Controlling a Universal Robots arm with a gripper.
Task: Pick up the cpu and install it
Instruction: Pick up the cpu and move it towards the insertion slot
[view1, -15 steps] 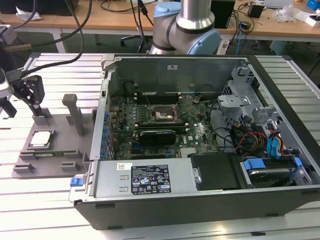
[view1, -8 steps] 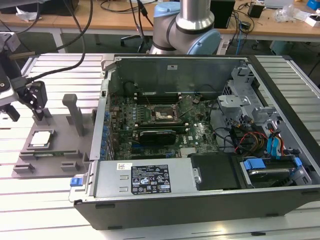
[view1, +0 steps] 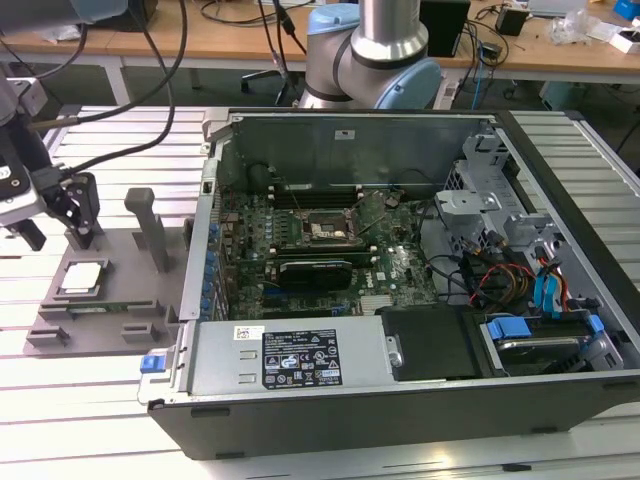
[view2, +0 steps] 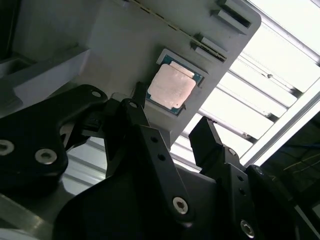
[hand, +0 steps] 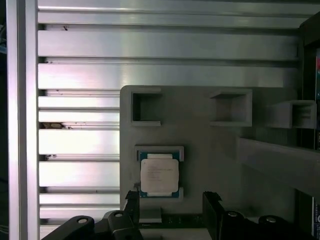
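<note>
Gripper is hanging part open near the cpu, not touching it; the chip's sitting in a grey holder at 9 o'clock of the computer case.

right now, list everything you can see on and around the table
cpu: one, silver-grey, in a recess of the holder plate
holder plate: one, grey, on the table, at the exterior view's left of the case
computer case: one, dark grey, open, mid-table
motherboard: one, green, inside the case
cpu socket: one, dark, on the motherboard
black card: one, beside the socket
table: one, slatted aluminium
robot arm: one, silver and blue, behind the case
hand: one, black, open, near the cpu
</note>
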